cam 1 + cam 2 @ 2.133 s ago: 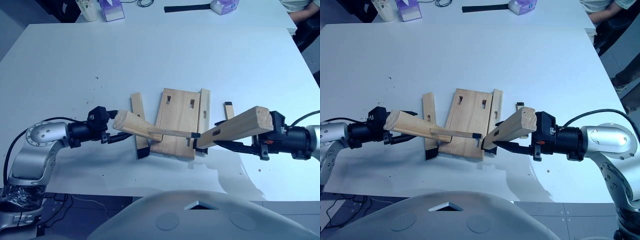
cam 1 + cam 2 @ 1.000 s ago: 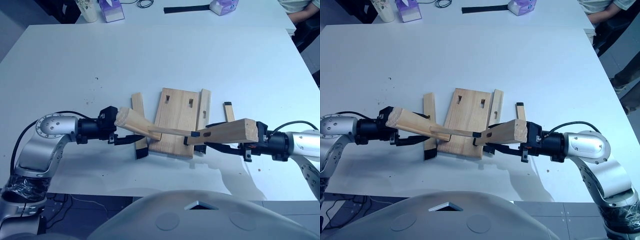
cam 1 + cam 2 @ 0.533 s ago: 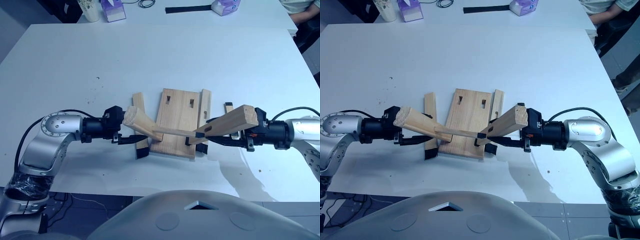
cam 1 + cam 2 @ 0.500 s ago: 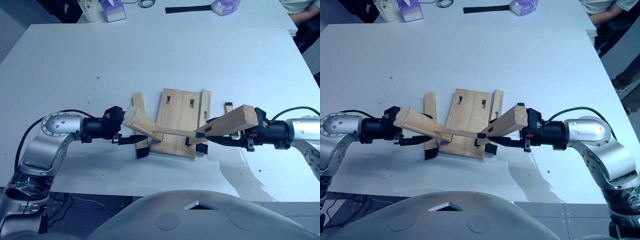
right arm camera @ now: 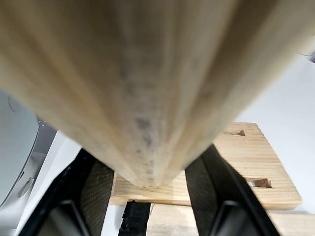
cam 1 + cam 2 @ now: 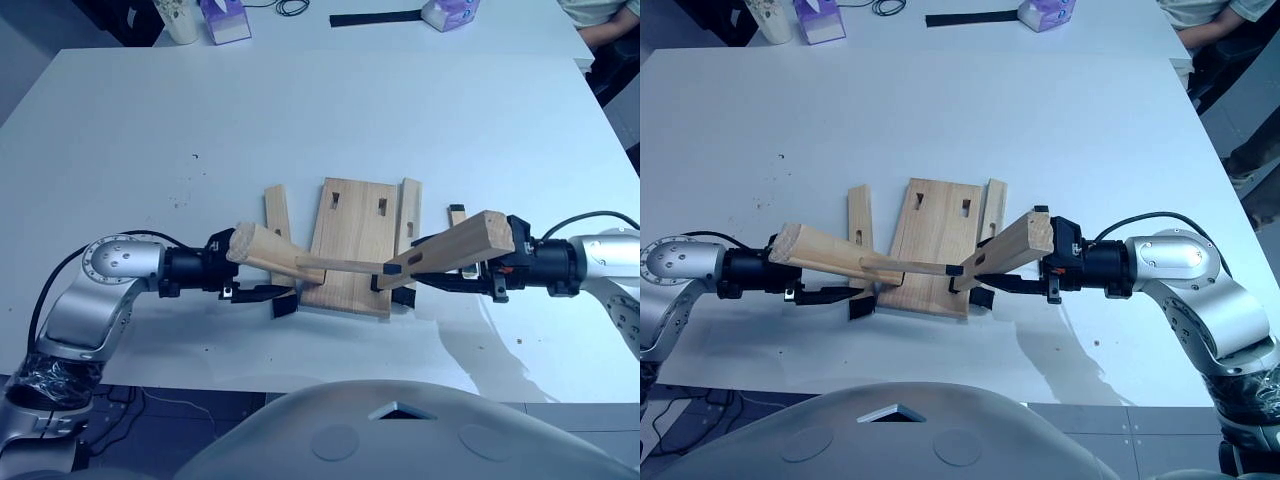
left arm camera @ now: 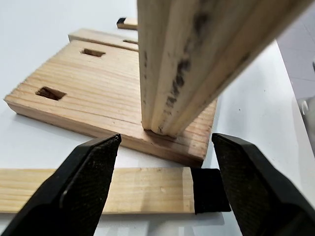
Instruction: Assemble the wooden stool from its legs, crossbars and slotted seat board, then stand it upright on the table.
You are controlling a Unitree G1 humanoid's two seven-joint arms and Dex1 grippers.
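We take this for a lab or an office workroom rather than a home. Two plain white surfaces stand end to end: a large counter across the middle of the frame and a second counter along the top edge. On the far one sit two purple tissue boxes, one at upper left and one toward upper right, a patterned cup, a coiled black cable and a flat black strip. Grey floor shows at the upper left corner, loose cabling at lower left.
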